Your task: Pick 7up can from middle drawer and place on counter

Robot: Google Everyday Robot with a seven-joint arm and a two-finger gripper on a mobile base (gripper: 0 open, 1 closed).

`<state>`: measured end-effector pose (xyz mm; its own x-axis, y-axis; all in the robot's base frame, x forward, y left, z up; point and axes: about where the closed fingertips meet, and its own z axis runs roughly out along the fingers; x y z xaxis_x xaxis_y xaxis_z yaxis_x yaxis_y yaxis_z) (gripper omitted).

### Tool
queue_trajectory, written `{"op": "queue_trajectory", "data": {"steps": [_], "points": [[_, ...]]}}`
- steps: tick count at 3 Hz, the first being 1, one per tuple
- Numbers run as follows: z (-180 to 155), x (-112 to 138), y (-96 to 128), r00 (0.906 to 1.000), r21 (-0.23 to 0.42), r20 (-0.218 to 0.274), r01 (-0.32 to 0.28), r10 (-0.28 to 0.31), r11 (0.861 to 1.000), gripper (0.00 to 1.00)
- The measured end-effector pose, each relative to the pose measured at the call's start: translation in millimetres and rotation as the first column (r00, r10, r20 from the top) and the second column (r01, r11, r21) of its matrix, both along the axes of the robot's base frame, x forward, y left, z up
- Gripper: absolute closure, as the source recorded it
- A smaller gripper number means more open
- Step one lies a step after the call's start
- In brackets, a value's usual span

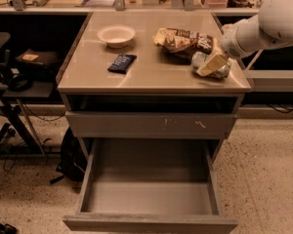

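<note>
Gripper open over 7up can (200,60) | gripper (211,66) at counter (151,74), beside chip bag (181,40) | middle drawer (149,201) open

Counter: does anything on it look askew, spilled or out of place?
The 7up can seems to lie on its side at the right edge of the counter, under the tool, beside the chip bag. Nothing looks spilled. The middle drawer stands open and empty.

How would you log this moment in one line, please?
gripper at 7up can | 7up can on counter, right side | middle drawer open, empty

7up can (199,60) partly hidden by gripper (211,66)
</note>
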<state>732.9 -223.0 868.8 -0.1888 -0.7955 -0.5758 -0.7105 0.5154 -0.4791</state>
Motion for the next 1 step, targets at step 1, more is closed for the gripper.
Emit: {"op": "queue_trajectory", "data": {"steps": [1], "points": [[0.0, 0.0, 0.0, 1.0000, 0.000, 0.000, 0.000, 0.000, 1.000, 0.00]]}}
